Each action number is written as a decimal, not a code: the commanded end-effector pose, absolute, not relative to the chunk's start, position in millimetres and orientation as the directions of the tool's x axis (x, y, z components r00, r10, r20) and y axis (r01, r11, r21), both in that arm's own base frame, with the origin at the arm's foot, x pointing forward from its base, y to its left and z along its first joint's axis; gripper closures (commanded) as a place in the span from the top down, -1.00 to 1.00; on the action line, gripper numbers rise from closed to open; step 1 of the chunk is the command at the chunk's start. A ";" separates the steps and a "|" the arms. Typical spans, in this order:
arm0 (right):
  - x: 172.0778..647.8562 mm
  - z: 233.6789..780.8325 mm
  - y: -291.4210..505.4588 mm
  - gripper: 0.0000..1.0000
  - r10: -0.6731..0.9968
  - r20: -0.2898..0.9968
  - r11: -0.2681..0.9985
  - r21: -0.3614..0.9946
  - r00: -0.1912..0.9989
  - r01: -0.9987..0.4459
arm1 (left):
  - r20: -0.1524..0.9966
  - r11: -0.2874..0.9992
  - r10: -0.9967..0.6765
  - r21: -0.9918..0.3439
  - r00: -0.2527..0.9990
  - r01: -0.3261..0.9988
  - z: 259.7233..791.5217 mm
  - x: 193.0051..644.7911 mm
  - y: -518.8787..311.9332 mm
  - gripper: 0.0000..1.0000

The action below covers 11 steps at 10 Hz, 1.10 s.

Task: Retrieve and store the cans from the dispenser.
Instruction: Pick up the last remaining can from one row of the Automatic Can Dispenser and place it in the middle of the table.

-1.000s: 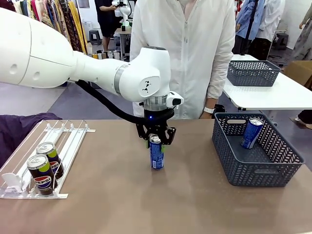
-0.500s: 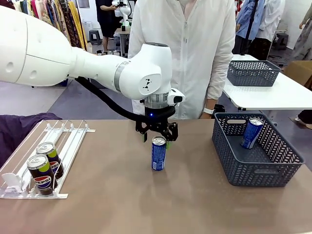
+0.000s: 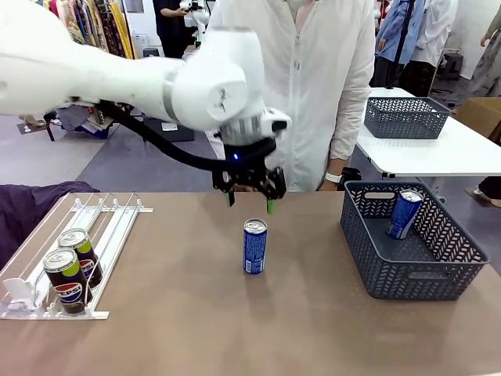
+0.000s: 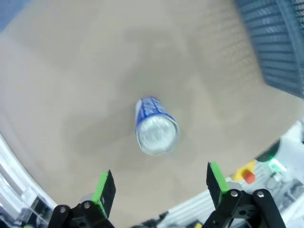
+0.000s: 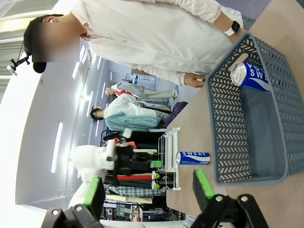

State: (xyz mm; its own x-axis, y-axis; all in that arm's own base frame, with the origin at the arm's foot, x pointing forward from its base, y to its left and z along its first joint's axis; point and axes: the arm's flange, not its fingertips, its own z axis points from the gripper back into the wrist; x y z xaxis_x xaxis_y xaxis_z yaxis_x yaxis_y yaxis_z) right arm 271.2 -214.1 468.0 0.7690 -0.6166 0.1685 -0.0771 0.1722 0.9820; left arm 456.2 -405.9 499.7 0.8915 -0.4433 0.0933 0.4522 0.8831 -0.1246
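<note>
nearest the camera, at the left edge of the table (image 3: pixel 196 337), the dispenser (image 3: pixel 109 219) is seen with two pepsi cans (image 3: pixel 69 280) stood upright at its clear stops, one behind the other. further in, at mid-table, a blue can (image 3: pixel 254 246) is stood upright and alone, its long axis vertical. it is well apart from the dispenser and nearer the mesh basket (image 3: pixel 415 278) on the right, in which a second blue can (image 3: pixel 405 213) is leaned against the wall. the left gripper (image 3: pixel 251 203) is hung straight above the standing can, its pads spread wide and nothing pinched. in the left wrist view that can is looked down upon end-on, beyond the parted fingers. the right gripper (image 5: pixel 148 187) is likewise spread and empty, with the basket close before it and the standing can past the basket's wall. the right arm is therefore judged better placed for the storing move, and the left for the dispenser. beyond the table a person (image 3: pixel 313 94) in white is stood. a second ago the pads were closed on the can's upper part. since then the can has been released and left in place, and the gripper has been raised clear of it.
</note>
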 end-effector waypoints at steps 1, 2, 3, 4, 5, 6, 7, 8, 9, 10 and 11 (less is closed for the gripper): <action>273.5 471.1 -214.2 1.00 -0.623 0.183 0.163 0.981 0.761 -0.102 | 0.136 0.851 -0.425 -0.276 0.895 0.446 547.6 434.5 -336.9 1.00; 273.5 471.1 -214.2 1.00 -0.623 0.183 0.163 0.981 0.761 -0.102 | 0.148 0.829 -0.397 -0.365 0.906 0.423 569.1 436.0 -300.1 1.00; 273.5 471.1 -214.2 1.00 -0.623 0.183 0.163 0.981 0.761 -0.102 | 0.154 0.807 -0.350 -0.451 0.924 0.381 588.2 438.5 -254.8 1.00; 273.5 471.1 -214.2 1.00 -0.623 0.183 0.163 0.981 0.761 -0.102 | 0.190 0.773 -0.249 -0.552 0.949 0.314 607.6 436.7 -189.6 1.00; 273.5 471.1 -214.2 1.00 -0.623 0.183 0.163 0.981 0.761 -0.102 | 0.216 0.711 -0.157 -0.653 0.964 0.262 617.1 429.7 -124.6 1.00; 273.5 471.1 -214.2 1.00 -0.623 0.183 0.163 0.981 0.761 -0.102 | 0.225 0.663 -0.023 -0.726 0.974 0.183 617.1 416.9 -61.2 1.00; 273.5 471.1 -214.2 1.00 -0.623 0.183 0.163 0.981 0.761 -0.102 | 0.218 0.586 0.079 -0.800 0.973 0.132 606.6 400.6 -4.7 1.00; 273.5 471.1 -214.2 1.00 -0.623 0.183 0.163 0.981 0.761 -0.102 | 0.170 0.493 0.193 -0.868 0.966 0.054 585.2 382.0 50.3 1.00; 273.5 471.1 -214.2 1.00 -0.623 0.183 0.163 0.981 0.761 -0.102 | 0.111 0.423 0.267 -0.906 0.957 -0.013 562.1 365.8 87.3 1.00; 273.5 471.1 -214.2 1.00 -0.623 0.183 0.163 0.981 0.761 -0.102 | 0.062 0.354 0.327 -0.933 0.943 -0.061 538.6 351.8 115.3 1.00; 273.5 471.1 -214.2 1.00 -0.623 0.183 0.163 0.981 0.761 -0.102 | 0.038 0.293 0.345 -0.954 0.938 -0.069 521.7 341.5 132.2 1.00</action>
State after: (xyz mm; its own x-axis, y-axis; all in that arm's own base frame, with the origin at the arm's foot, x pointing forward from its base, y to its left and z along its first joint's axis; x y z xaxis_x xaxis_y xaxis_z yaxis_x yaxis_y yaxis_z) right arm 271.0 -214.5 467.6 0.7684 -0.6177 0.1672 -0.0756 0.1718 0.9822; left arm 339.1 140.7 527.9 0.9413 0.3358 0.0334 -0.0947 0.3580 -0.9289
